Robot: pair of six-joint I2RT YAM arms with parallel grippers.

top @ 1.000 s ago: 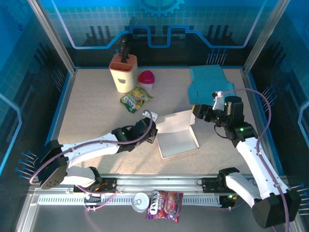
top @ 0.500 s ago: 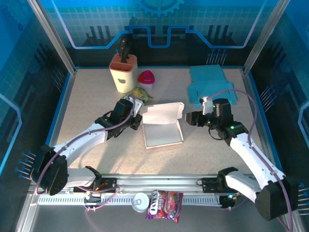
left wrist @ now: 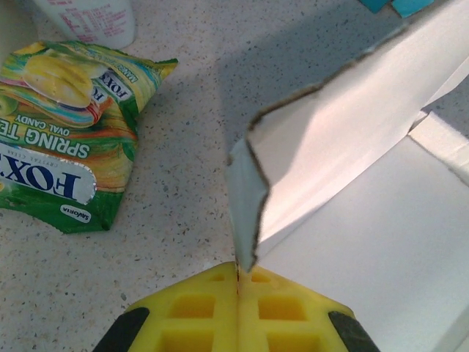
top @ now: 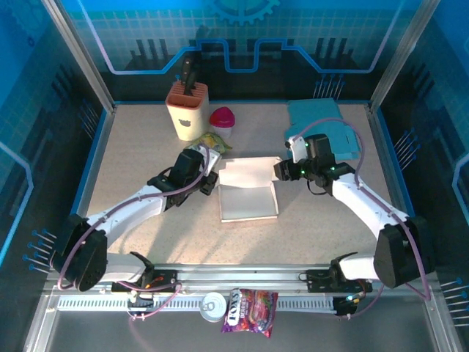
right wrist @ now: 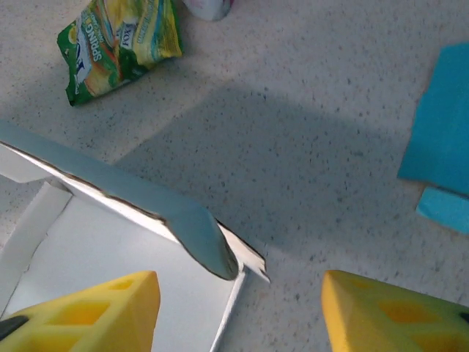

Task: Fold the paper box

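The white paper box [top: 249, 202] lies open in the middle of the table, its lid [top: 248, 171] standing up along the far side. My left gripper [top: 212, 181] is shut on the box's left flap; in the left wrist view the yellow fingers [left wrist: 198, 312] meet at the gripper [left wrist: 238, 273], pinching the thin edge of the box [left wrist: 337, 139]. My right gripper [top: 282, 170] is open at the box's right rear corner. In the right wrist view the lid's rounded flap [right wrist: 201, 235] sits between the spread fingers [right wrist: 95, 308] of the gripper [right wrist: 242, 297], touching neither.
A green candy bag [top: 209, 142] lies just behind the left gripper, with a beige knife holder [top: 187, 110] and a pink-lidded cup [top: 223, 119] further back. Flat blue cardboard [top: 322, 121] lies at the back right. A can [top: 213, 306] and a sweets pack [top: 250, 309] rest on the front rail.
The left gripper has carried the box left and toward the back. The right gripper followed leftward and now stands at the lid's right corner.
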